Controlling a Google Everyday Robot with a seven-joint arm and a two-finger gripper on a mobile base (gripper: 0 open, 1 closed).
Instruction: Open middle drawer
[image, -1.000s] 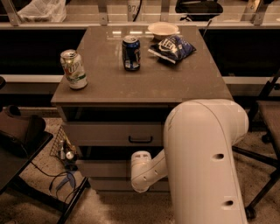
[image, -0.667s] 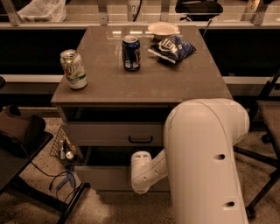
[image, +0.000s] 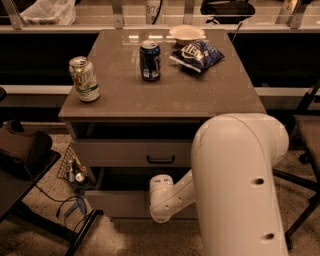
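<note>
View from above and in front of a small drawer cabinet with a brown, shiny worktop (image: 175, 97). On the worktop stand a green-and-white drink can (image: 84, 79) near the left edge and a dark blue drink can (image: 150, 60) near the middle. A crumpled blue snack bag (image: 197, 54) and a shallow white bowl (image: 186, 34) sit at the back right.

Below the worktop is a dark gap, then the top drawer (image: 125, 152), a wide, shallow grey-beige front. Its small black bar handle (image: 161, 160) sits at its centre.

A bulky white robot arm (image: 240, 190) fills the lower right. Its slimmer end section reaches left and ends in the hand (image: 161, 183), low in front of the cabinet and well below the handle. Whether the hand is open or closed cannot be told.

The pull has begun, and the step in hand is drawing the middle drawer out. To do it well, the hand should stay with the drawer's front edge. The pull should run straight out, level with the drawer, so the cans do not rock.
</note>
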